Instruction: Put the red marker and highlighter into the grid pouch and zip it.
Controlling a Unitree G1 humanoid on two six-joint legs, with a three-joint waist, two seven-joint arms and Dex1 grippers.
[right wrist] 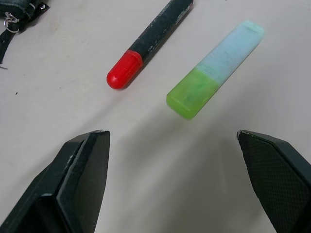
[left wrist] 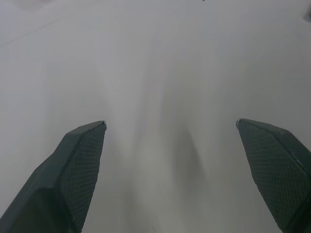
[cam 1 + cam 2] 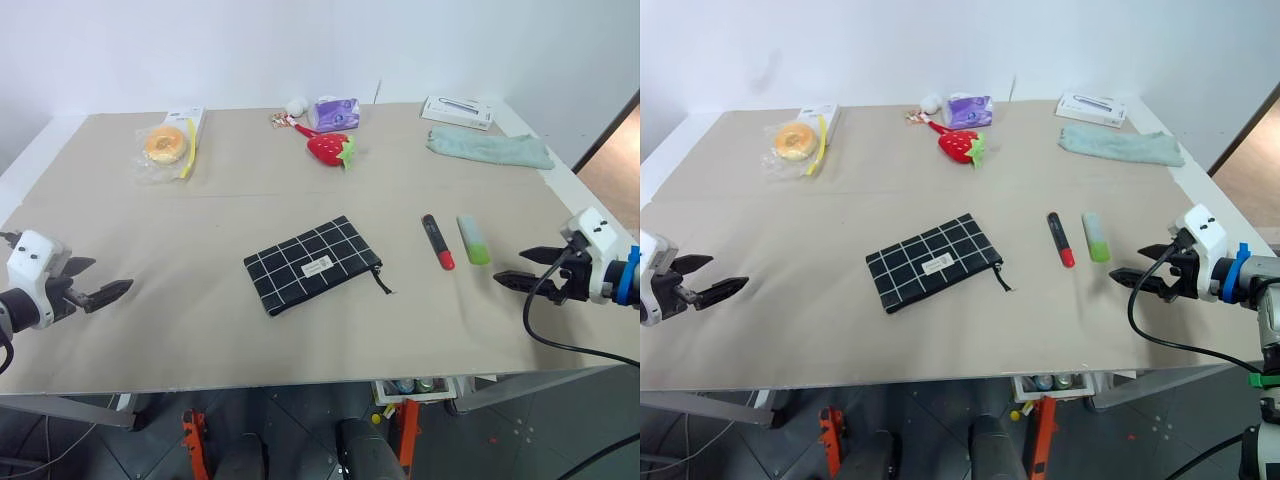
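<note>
Both black two-fingered grippers hover spread wide and empty over the tan table (image 3: 200,330): left gripper (image 3: 112,290) well apart from everything, right gripper (image 3: 512,268) just short of the chunky light-green highlighter (image 3: 473,239). Beside that highlighter lies the slim black red-capped marker (image 3: 437,242); the flat black white-gridded fabric pouch (image 3: 312,264) rests mid-table.

grid pouch (image 3: 313,264) flat on tabletop (image 3: 200,310), mid-front, black with white grid lines, small white label, lying skewed, zipper pull trailing off its right end. red marker (image 3: 437,241) just right of pouch, apart from it, black barrel, red cap end pointing toward the front edge. highlighter (image 3: 473,239) beside marker on its right, roughly parallel, not touching, green end nearer, paler section farther.
</note>
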